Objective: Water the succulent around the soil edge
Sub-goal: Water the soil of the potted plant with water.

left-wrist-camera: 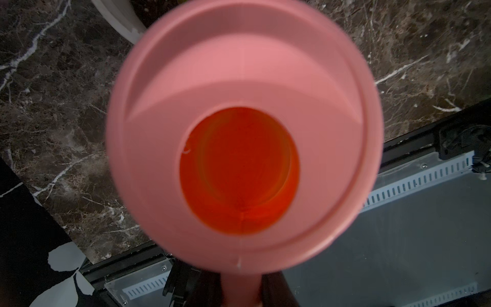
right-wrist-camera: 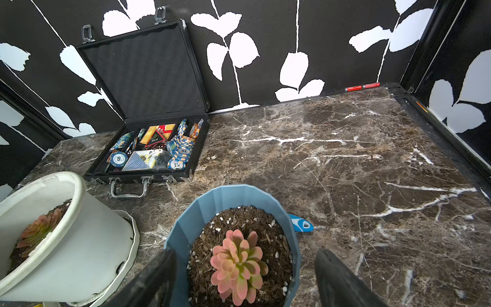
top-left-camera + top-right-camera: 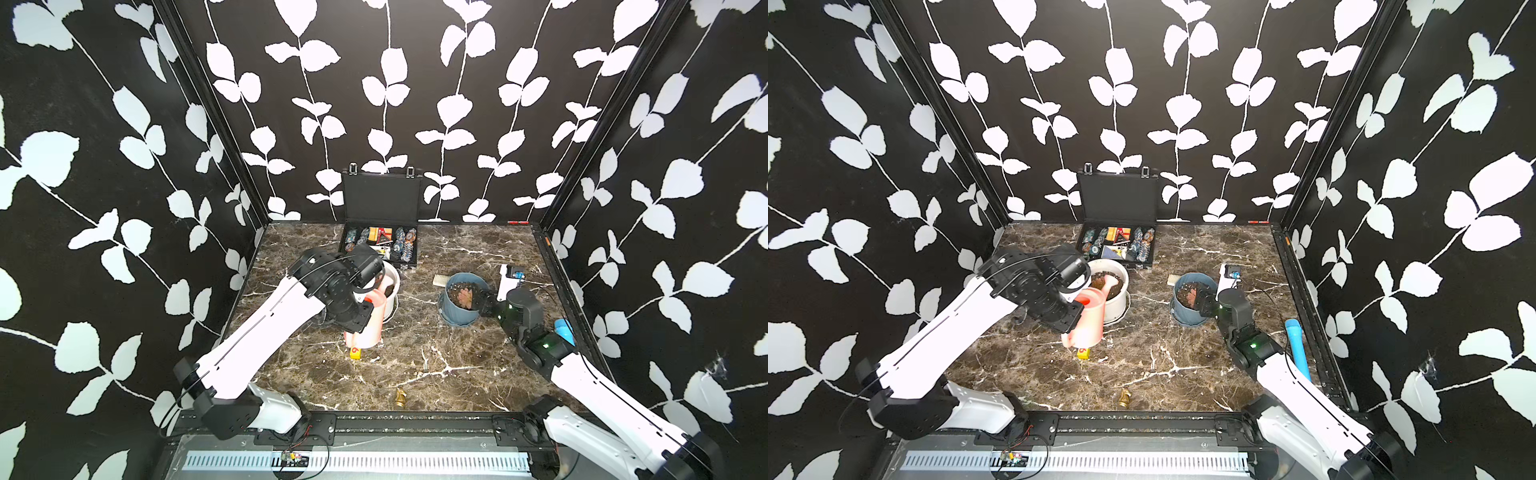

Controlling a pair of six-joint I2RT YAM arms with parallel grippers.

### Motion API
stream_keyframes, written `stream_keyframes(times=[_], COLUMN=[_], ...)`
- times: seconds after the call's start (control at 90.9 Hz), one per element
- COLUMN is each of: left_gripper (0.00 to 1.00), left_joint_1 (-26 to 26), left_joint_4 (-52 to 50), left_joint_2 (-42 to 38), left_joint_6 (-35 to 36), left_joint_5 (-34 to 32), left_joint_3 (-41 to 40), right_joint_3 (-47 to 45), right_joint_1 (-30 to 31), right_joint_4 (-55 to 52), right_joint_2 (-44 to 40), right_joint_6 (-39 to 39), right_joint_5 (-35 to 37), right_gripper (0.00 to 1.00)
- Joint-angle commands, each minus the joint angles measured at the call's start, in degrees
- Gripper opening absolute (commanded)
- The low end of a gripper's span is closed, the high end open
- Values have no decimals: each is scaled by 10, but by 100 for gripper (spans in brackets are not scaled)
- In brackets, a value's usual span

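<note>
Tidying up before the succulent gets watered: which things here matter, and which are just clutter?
In use: watering can, white-pot succulent, blue-pot succulent.
Lying about: poker case, yellow block, chess piece, blue tube, red marker.

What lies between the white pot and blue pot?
Bare marble tabletop separates white pot and blue pot in the right wrist view; in a top view, a pale brush lies beside the blue pot's far side.
</note>
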Motion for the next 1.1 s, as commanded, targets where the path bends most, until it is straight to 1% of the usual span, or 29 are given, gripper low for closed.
stream_keyframes(times=[0.0, 0.077, 0.165, 0.209, 0.286, 0.671, 0.792, 1.012, 1.089], left_gripper=[0, 0, 0, 0, 0, 0, 0, 0, 0], left_joint_1=[18, 35, 53, 76, 94, 125, 152, 202, 216], left_joint_4=[-4, 7, 1, 1, 8, 34, 43, 81, 87], left_joint_2=[2, 11, 27, 30, 33, 76, 79, 59, 53], left_joint_6=[-3, 5, 16, 21, 23, -1, -12, -44, -50], left_joint_5=[24, 46, 50, 56, 78, 181, 210, 260, 260], left_joint_3=[7, 15, 23, 23, 24, 90, 86, 59, 52], right_joint_3=[1, 1, 2, 2, 1, 2, 1, 1, 2], right_joint_1=[3, 3, 3, 3, 3, 3, 3, 3, 3], right_joint_4=[16, 16, 15, 16, 15, 17, 16, 17, 17], right_joint_2=[1, 2, 2, 1, 0, 4, 0, 1, 2], right_joint_6=[7, 7, 9, 8, 8, 12, 11, 11, 11], right_joint_5=[-2, -2, -3, -4, -3, -9, -7, -7, -8], right_gripper=[83, 83, 84, 84, 83, 84, 84, 83, 84])
